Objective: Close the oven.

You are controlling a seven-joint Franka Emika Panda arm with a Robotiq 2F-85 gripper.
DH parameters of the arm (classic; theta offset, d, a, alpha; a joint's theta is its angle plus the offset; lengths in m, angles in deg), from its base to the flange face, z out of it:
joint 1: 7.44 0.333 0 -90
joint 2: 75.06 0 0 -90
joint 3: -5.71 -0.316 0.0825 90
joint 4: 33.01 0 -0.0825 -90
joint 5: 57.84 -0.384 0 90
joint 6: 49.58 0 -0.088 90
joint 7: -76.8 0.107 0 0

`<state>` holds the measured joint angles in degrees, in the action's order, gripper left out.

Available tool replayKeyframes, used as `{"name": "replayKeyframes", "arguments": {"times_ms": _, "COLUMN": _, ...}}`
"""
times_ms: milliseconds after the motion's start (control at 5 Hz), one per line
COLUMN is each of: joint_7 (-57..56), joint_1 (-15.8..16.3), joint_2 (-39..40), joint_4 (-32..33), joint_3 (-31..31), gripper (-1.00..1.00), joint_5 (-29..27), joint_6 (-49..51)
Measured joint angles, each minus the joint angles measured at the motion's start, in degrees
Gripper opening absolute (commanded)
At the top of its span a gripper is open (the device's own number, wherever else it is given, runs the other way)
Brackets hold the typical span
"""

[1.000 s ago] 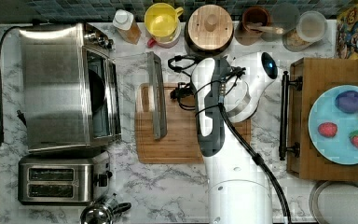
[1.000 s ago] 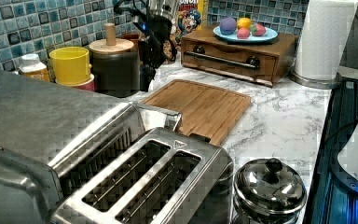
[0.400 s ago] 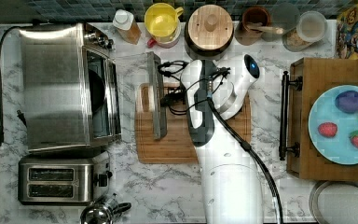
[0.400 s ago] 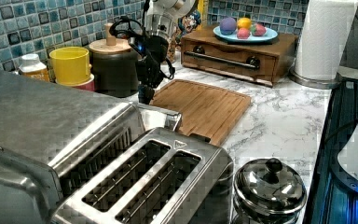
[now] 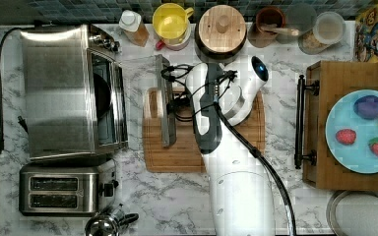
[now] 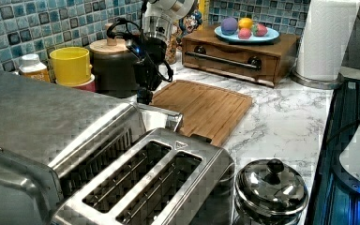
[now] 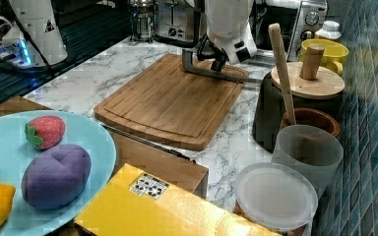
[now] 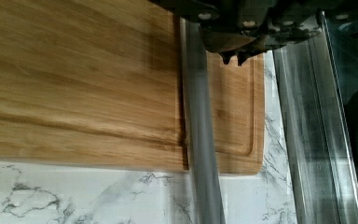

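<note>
The oven (image 5: 59,93) stands at the top view's left with its glass door (image 5: 140,88) folded down flat over the counter. The door's metal bar handle (image 5: 166,105) lies over the left end of the wooden cutting board (image 5: 197,147). My gripper (image 5: 176,104) hangs just right of that handle in the top view. In the wrist view my gripper (image 8: 232,57) is shut and holds nothing, with its tips between the handle (image 8: 198,140) and the door's edge (image 8: 307,140). The left view shows my gripper (image 6: 145,96) low beside the door (image 6: 161,117).
A two-slot toaster (image 5: 61,189) and a lidded steel pot (image 5: 103,225) sit in front of the oven. A yellow mug (image 5: 171,22), a dark jar with a wooden lid (image 5: 221,24) and cups line the back wall. A wooden box (image 5: 320,123) holds a plate of fruit.
The arm has swung toward the top view's left. The gripper has come down from near the jars to the door handle.
</note>
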<state>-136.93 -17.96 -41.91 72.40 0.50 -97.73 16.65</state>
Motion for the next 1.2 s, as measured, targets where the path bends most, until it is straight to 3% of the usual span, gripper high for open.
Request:
{"name": "replayKeyframes", "arguments": {"times_ms": 800, "joint_7": 0.0, "joint_1": -2.36, "joint_2": 2.74, "joint_4": -3.3, "joint_3": -1.56, "gripper": -1.0, "joint_5": -0.22, "joint_6": 4.13}}
{"name": "replayKeyframes", "arguments": {"times_ms": 1200, "joint_7": 0.17, "joint_1": -2.48, "joint_2": -0.64, "joint_4": -1.85, "joint_3": -2.77, "gripper": -1.0, "joint_5": -0.06, "joint_6": 3.94}}
